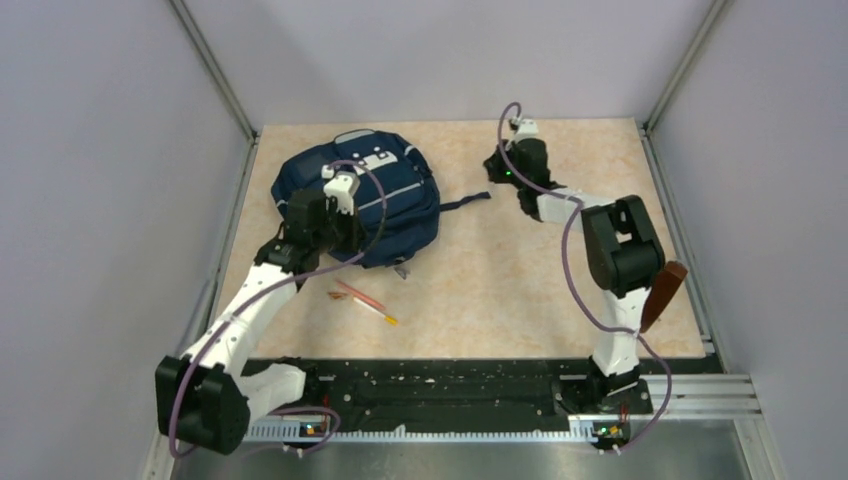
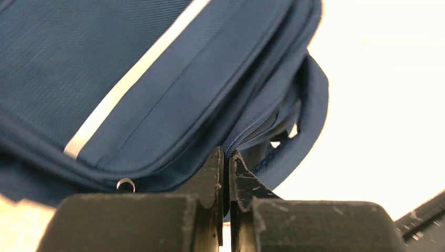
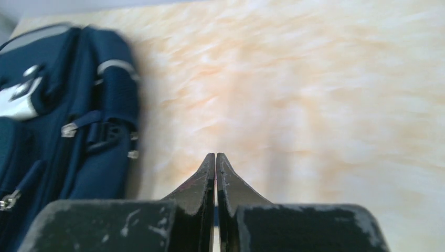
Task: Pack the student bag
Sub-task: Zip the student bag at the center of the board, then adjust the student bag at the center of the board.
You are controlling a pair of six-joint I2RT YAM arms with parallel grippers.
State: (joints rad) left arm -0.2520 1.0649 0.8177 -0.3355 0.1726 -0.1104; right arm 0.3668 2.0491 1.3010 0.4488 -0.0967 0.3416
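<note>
The student bag point(image 1: 400, 200), navy with thin pale stripes and white patches, lies flat at the far left of the table. My left gripper point(image 1: 338, 238) sits at its near edge. In the left wrist view the gripper point(image 2: 226, 155) is shut, and the bag's point(image 2: 105, 63) zipper seam runs into its tips. A dark strap point(image 1: 462, 204) stretches from the bag's right side to just short of my right gripper point(image 1: 495, 180). In the right wrist view that gripper point(image 3: 215, 157) is shut, with a sliver of dark blue behind the fingers. The bag point(image 3: 99, 115) is on its left.
Thin orange and red pencils point(image 1: 362, 300) lie on the table in front of the bag. A brown flat object point(image 1: 665, 293) leans at the right edge beside the right arm. Grey walls and metal rails enclose the table on three sides.
</note>
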